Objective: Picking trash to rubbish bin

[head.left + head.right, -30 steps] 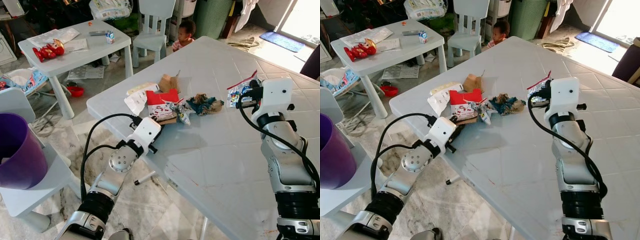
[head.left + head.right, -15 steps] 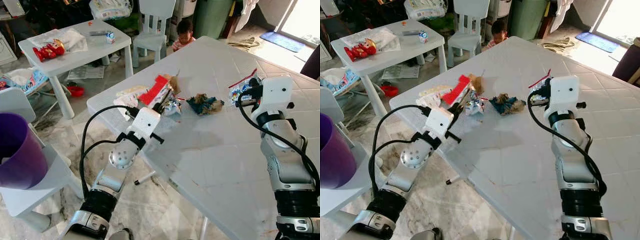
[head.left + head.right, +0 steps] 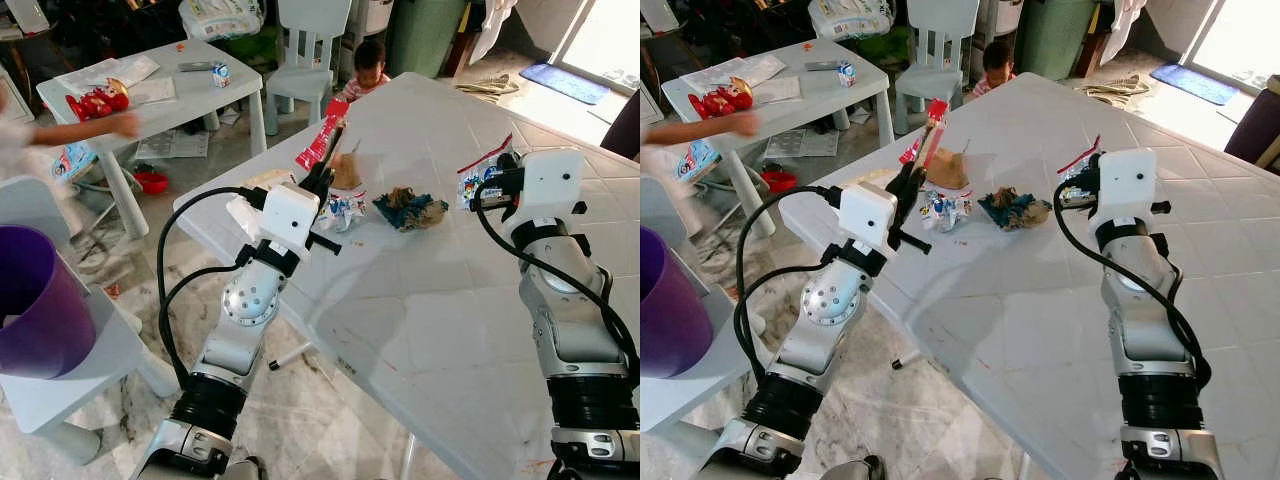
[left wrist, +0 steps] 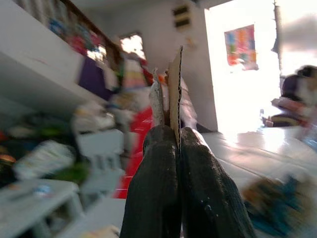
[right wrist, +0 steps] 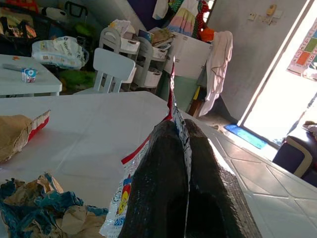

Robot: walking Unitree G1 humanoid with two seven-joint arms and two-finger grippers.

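My left gripper (image 3: 320, 178) is shut on a flattened red carton (image 3: 323, 138), held upright above the near left part of the big white table (image 3: 470, 300). The left wrist view shows the carton's cardboard edge (image 4: 175, 84) pinched between the black fingers (image 4: 153, 183). At the table's right side, my right gripper (image 3: 497, 178) is shut on a colourful plastic wrapper (image 5: 124, 193). A brown paper bag (image 3: 346, 172), a small printed wrapper (image 3: 345, 207) and a crumpled blue-brown paper (image 3: 410, 208) lie on the table between the arms. The purple bin (image 3: 35, 300) stands at far left.
The bin sits on a low white seat (image 3: 80, 385) left of the table. Behind is a small white table (image 3: 160, 100) with a red toy (image 3: 95, 100), and a white chair (image 3: 305, 50). A child (image 3: 368, 62) stands at the big table's far edge. A person's arm (image 3: 75, 130) reaches in from the left.
My left gripper has lifted the red carton off the table and raised it. A person's arm has come in at the left. The right arm has hardly moved.
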